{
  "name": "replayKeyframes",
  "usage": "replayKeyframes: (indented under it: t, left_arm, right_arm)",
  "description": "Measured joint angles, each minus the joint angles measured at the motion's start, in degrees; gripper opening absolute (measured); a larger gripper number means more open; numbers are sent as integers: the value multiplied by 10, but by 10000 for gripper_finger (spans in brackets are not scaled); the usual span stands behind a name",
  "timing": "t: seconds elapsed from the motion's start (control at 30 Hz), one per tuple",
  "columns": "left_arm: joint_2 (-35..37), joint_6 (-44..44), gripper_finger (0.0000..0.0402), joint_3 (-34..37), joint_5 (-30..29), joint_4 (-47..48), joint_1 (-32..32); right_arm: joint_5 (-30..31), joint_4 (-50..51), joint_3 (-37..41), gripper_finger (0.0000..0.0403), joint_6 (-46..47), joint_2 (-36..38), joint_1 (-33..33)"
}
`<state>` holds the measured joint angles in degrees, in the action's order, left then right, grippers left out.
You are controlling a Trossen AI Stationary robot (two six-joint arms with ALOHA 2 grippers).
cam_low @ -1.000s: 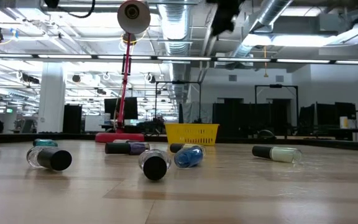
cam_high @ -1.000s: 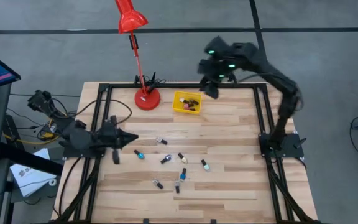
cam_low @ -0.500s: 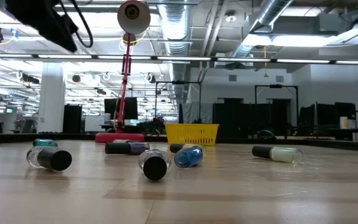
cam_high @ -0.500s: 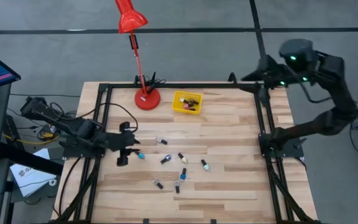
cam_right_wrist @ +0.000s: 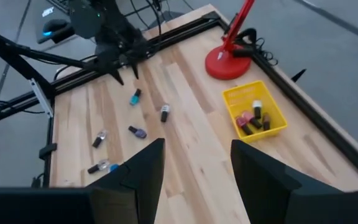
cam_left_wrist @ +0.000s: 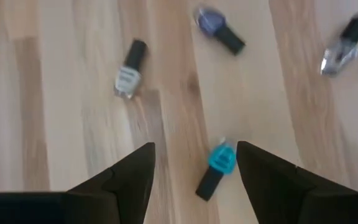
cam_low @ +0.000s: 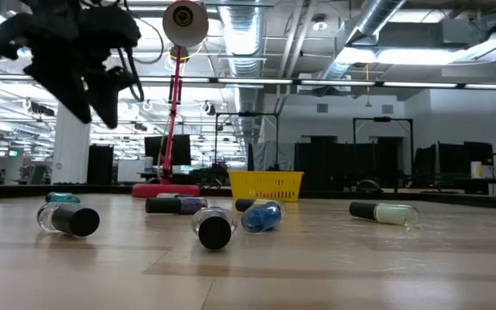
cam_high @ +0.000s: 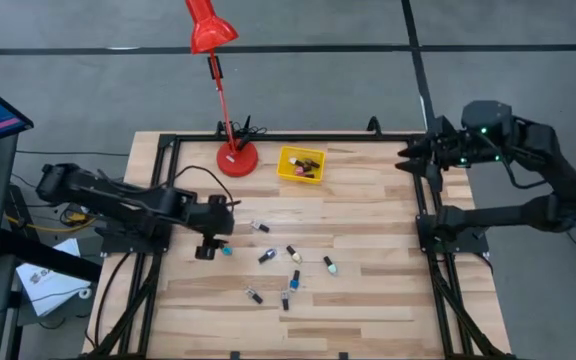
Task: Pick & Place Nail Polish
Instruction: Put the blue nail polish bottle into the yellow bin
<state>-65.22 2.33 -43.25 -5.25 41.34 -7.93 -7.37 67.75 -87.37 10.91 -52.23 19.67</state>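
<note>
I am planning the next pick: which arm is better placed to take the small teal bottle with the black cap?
The left. Its open left gripper hovers directly over the small teal nail polish bottle, while the right gripper waits at the table's far right edge.

Yellow bin (cam_high: pixel 301 164): contents too small to count from above. Teal bottle (cam_low: pixel 62 198), low view: largely hidden behind black-capped bottle (cam_low: pixel 68 220). Left gripper (cam_low: pixel 96 96): fingertips blurred, 10 o'clock.

Wooden table (cam_high: pixel 368 290) bears scattered nail polish (cam_high: pixel 267 256), yellow bin (cam_high: pixel 300 164), lamp (cam_high: pixel 236 157).
</note>
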Motion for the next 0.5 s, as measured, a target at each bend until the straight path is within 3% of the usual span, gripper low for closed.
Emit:
replayKeyframes:
  t: [0.17, 0.4, 0.5]
  left_arm:
    - [-4, 1, 221, 63, 33, -27, 6]
    - [9, 2, 223, 130, 6, -105, 5]
    - [11, 7, 224, 145, 30, -125, 6]
  right_arm:
    - [0, -53, 52, 175, 20, 27, -10]
    - [0, -75, 57, 175, 27, 32, -17]
    - [0, -85, 57, 175, 27, 32, -17]
